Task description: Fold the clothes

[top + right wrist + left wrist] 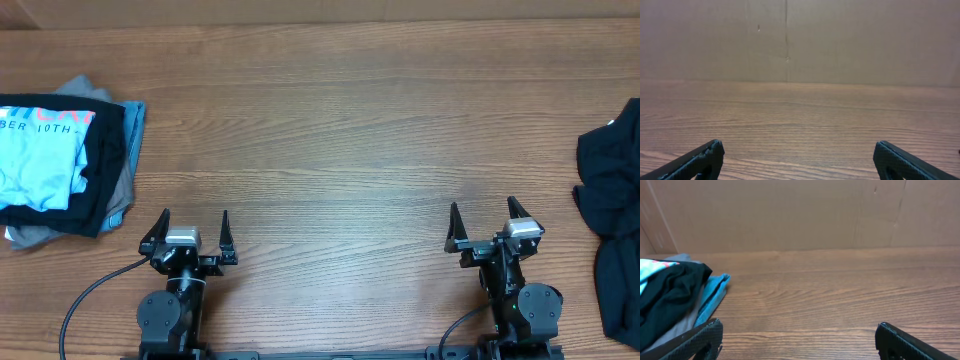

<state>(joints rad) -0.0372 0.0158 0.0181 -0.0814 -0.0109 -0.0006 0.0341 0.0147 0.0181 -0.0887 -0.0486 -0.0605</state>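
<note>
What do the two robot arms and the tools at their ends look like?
Both arms are matte black with round joint housings. Each ends in a tool, the left tool and right tool, with two slim, pointed black fingers and a small silver-grey block behind them. A thin black cable trails from each arm. No markings are readable.

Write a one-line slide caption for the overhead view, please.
Left gripper and right gripper open and empty; T-shirt stack on the left, dark clothes on the right.
</note>
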